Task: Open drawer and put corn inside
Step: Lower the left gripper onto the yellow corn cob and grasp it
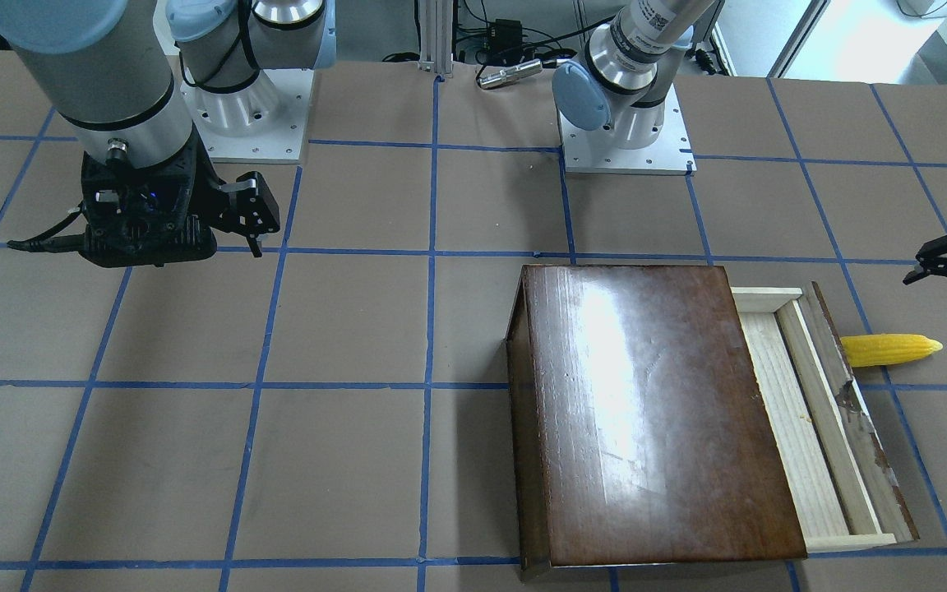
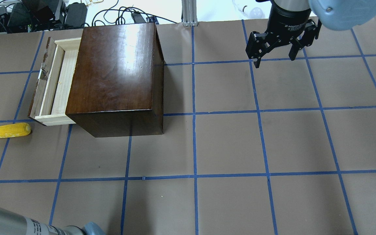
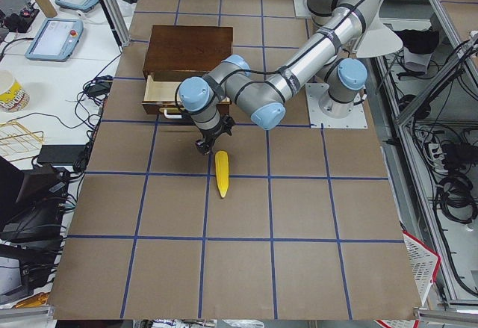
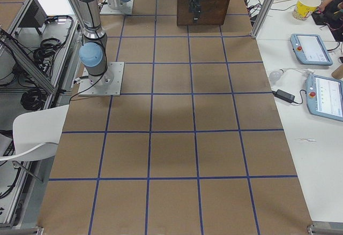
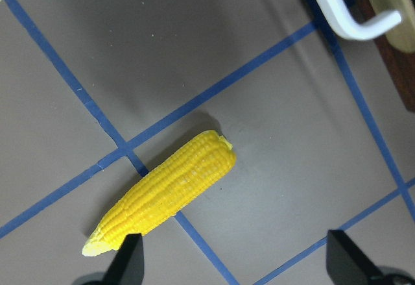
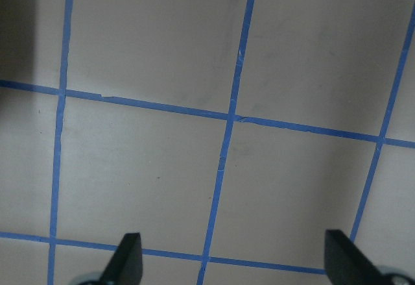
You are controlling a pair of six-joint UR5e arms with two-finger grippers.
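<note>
The glossy dark-brown box (image 2: 116,75) stands on the table. Its drawer (image 2: 55,81) is pulled partly out, showing an empty pale wood tray behind a chipped dark front panel (image 1: 852,403). The yellow corn (image 2: 7,130) lies on the table just outside the drawer front, also in the front view (image 1: 889,349) and the left wrist view (image 5: 168,191). My left gripper (image 5: 237,265) is open and empty, hovering above the corn, apart from it; it shows at the edge of the front view (image 1: 938,302). My right gripper (image 2: 274,62) is open and empty, far from the box, over bare table (image 6: 237,265).
The drawer's white handle (image 5: 350,19) is near the corn. The arm bases (image 1: 625,152) stand on the robot's side of the table. Cables and electronics (image 2: 44,13) lie beyond the box. A side bench holds tablets (image 3: 56,36) and a cup (image 3: 9,93).
</note>
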